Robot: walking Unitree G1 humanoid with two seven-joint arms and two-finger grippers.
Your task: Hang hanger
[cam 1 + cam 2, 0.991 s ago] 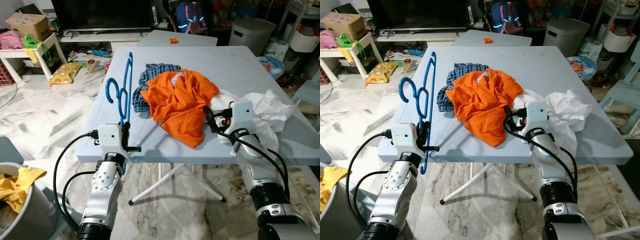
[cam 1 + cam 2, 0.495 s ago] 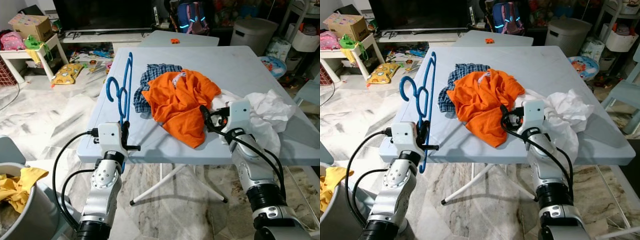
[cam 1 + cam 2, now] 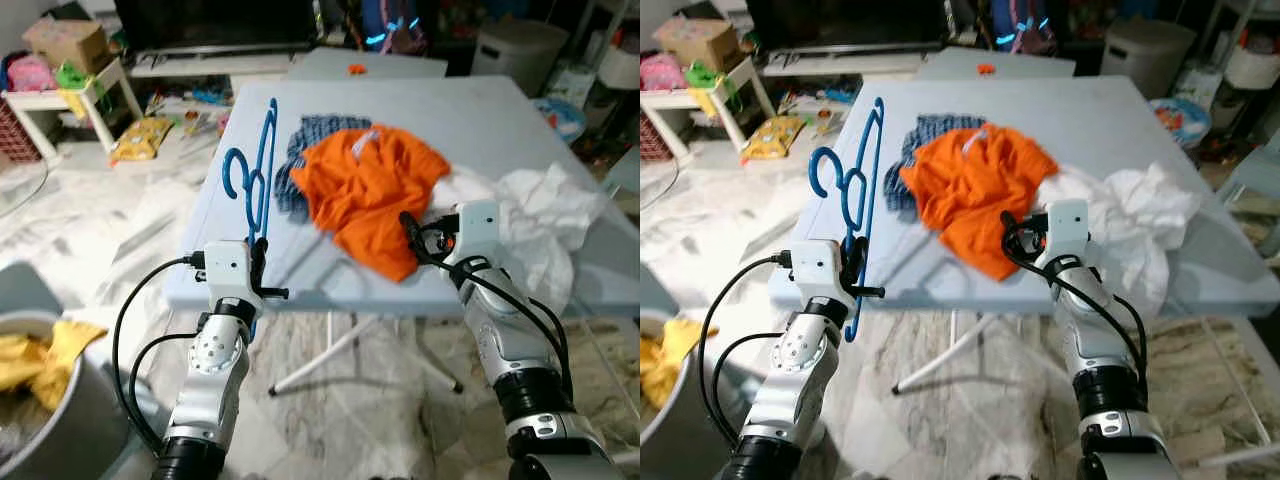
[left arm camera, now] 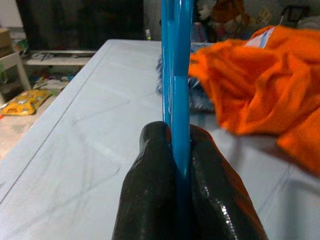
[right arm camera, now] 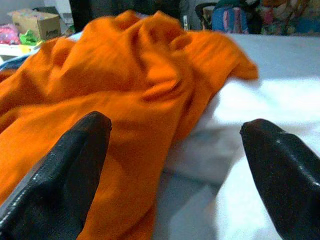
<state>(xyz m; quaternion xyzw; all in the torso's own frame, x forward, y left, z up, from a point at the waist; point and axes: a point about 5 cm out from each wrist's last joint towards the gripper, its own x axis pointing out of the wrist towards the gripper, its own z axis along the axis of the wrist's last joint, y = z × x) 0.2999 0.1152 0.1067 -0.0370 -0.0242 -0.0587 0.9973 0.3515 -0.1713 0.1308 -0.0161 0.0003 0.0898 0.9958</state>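
Observation:
A blue plastic hanger (image 3: 256,176) stands upright over the left edge of the pale blue table (image 3: 500,120), held at its lower end by my left gripper (image 3: 256,278), which is shut on it. In the left wrist view the two black fingertips (image 4: 150,200) pinch the blue hanger (image 4: 176,90). An orange shirt (image 3: 375,190) lies crumpled mid-table. My right gripper (image 3: 418,238) is open at the shirt's near right edge, its fingers (image 5: 60,170) spread wide with the left fingertip against the orange shirt (image 5: 110,95).
A checked blue garment (image 3: 305,150) lies under the orange shirt, and white cloth (image 3: 530,210) is heaped at the table's right. A grey bin (image 3: 50,400) holding yellow cloth stands at lower left. Toys and a low white table (image 3: 75,85) clutter the floor at far left.
The camera has shifted and the scene sits slightly differently in frame. The right gripper has edged closer to the orange shirt. The left gripper keeps holding the hanger upright.

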